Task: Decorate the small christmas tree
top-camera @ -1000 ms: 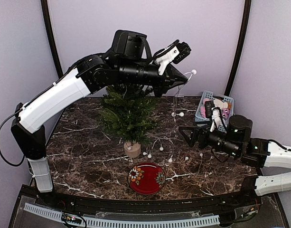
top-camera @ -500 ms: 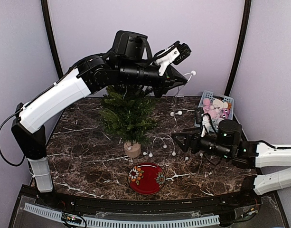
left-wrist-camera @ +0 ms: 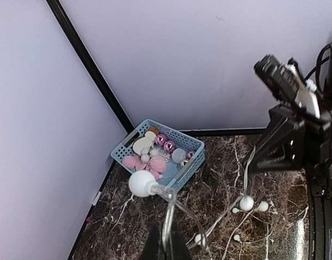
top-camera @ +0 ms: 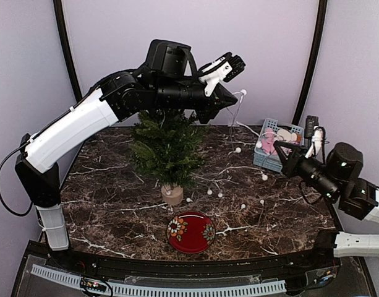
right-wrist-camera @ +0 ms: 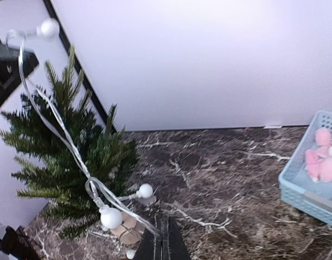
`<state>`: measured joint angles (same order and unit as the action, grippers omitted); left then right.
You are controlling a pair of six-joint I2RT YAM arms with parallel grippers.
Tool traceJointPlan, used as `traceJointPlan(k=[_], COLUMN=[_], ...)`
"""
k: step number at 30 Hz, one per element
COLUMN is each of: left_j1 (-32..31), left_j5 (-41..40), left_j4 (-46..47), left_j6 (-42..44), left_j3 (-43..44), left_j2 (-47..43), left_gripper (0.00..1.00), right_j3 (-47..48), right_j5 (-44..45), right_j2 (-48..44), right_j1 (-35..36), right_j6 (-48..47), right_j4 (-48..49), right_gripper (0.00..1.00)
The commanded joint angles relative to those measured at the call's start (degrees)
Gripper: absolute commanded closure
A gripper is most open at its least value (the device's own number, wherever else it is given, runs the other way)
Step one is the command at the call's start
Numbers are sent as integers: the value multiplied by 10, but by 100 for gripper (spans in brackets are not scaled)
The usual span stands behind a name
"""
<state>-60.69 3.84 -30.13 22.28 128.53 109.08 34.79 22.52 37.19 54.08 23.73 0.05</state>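
The small christmas tree (top-camera: 166,148) stands at the table's back left on its wood stump (top-camera: 172,195); the right wrist view also has the tree (right-wrist-camera: 68,162). A clear light string with white bulbs (top-camera: 237,150) hangs from my raised left gripper (top-camera: 234,101), which is shut on its wire just below the end bulb (left-wrist-camera: 141,183). The string drapes across the table to my right gripper (top-camera: 277,146), lifted beside the basket and shut on the wire (right-wrist-camera: 149,227). Loose bulbs (top-camera: 210,192) trail near the stump.
A blue basket (top-camera: 268,162) of pink, white and silver ornaments sits at the back right, just behind the right gripper; in the left wrist view the basket (left-wrist-camera: 194,146) lies in the corner. A red floral plate (top-camera: 190,231) lies front centre. Walls close in at the back, left and right.
The right gripper went from open to shut and swung back right and upward, pulling the string off the table's middle. The left arm stayed almost still.
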Motion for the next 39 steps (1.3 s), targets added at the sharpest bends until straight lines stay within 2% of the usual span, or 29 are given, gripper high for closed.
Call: traceJointPlan(k=[1, 6, 11, 16, 19, 21, 25, 31, 33, 39], left_j1=[7, 12, 16, 19, 21, 21, 26, 29, 29, 30], left_j5=[-25, -46, -42, -15, -12, -18, -25, -22, -22, -28], left_j4=[18, 30, 59, 116, 141, 153, 159, 152, 153, 155], left_j6=[14, 26, 57, 85, 102, 110, 116, 116, 118, 126], left_j3=[8, 7, 7, 7, 7, 8, 6, -3, -5, -11], left_j2=[-22, -33, -35, -29, -26, -23, -20, -19, -19, -19], left_gripper=[100, 100, 100, 100, 100, 100, 100, 100, 100, 100], right_j3=[55, 134, 243, 392, 483, 512, 491, 382, 345, 233], right_j5=[143, 238, 291, 280, 231, 198, 146, 75, -1, -313], right_j2=[-52, -36, 47, 115, 148, 159, 153, 139, 133, 117], right_j1=[-5, -5, -29, -80, -88, -88, -88, -88, -88, -88], right_j6=[-20, -49, -107, -135, -133, -130, -124, -79, -72, -43], right_j4=[-152, -217, -248, -265, -300, -311, -299, -264, -243, -132], right_gripper=[100, 100, 100, 100, 100, 100, 100, 100, 100, 100])
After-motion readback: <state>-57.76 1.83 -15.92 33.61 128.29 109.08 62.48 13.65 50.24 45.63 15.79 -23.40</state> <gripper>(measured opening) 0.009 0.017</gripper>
